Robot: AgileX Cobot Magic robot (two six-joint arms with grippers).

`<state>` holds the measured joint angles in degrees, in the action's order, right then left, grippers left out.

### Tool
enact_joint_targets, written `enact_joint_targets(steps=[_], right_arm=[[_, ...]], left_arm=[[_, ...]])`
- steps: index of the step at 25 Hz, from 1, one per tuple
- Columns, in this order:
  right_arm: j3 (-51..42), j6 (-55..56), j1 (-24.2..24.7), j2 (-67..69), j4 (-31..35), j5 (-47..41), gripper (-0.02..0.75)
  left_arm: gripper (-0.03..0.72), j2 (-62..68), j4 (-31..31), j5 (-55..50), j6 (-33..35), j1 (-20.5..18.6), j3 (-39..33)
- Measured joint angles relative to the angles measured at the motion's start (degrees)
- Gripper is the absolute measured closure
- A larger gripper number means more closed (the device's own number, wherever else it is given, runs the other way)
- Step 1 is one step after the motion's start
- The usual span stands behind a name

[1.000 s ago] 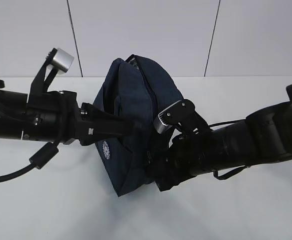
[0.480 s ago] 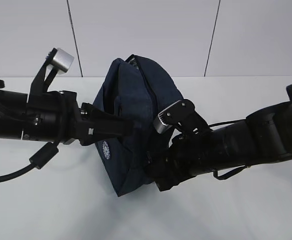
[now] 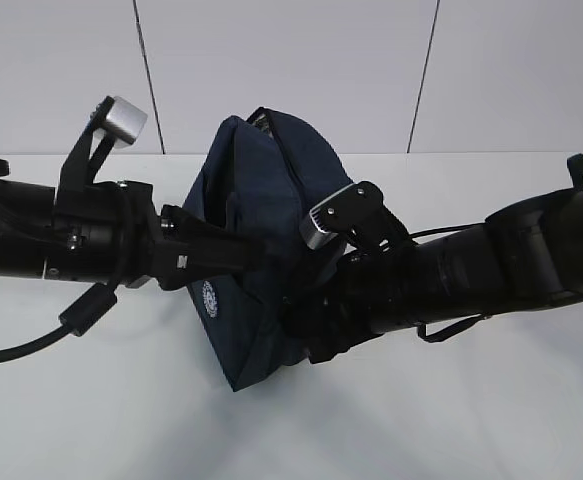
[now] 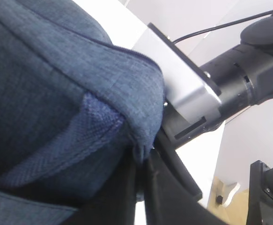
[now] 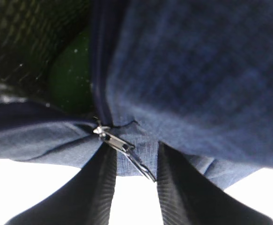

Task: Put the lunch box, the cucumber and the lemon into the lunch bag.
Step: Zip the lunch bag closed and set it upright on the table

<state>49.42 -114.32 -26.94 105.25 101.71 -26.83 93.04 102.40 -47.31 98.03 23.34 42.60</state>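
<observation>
bag (image 3: 261,250) at frame centre on white bench (image 3: 121,420), between both arms | left gripper (image 4: 138,187) jaws pressed together on bag fabric at its left side | right gripper (image 5: 131,183) jaws part-spread, zipper pull (image 5: 120,145) between them, grip unclear | cucumber (image 5: 70,77) inside bag, upper left of right wrist view

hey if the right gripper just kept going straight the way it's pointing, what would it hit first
Probably the lunch bag itself. In the right wrist view the right gripper has its fingers on either side of the zipper pull, with navy fabric directly ahead. Something dark green, likely the cucumber, shows in the opening beyond. Depth is unclear.
</observation>
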Motion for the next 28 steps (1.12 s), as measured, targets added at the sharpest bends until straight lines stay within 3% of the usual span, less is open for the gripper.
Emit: enact_joint_targets(steps=[28], right_arm=[[0.16,0.00,0.00,1.16,-3.30,-4.60,0.498]], left_arm=[[0.693,0.00,0.10,0.60,0.00,0.00,0.00]])
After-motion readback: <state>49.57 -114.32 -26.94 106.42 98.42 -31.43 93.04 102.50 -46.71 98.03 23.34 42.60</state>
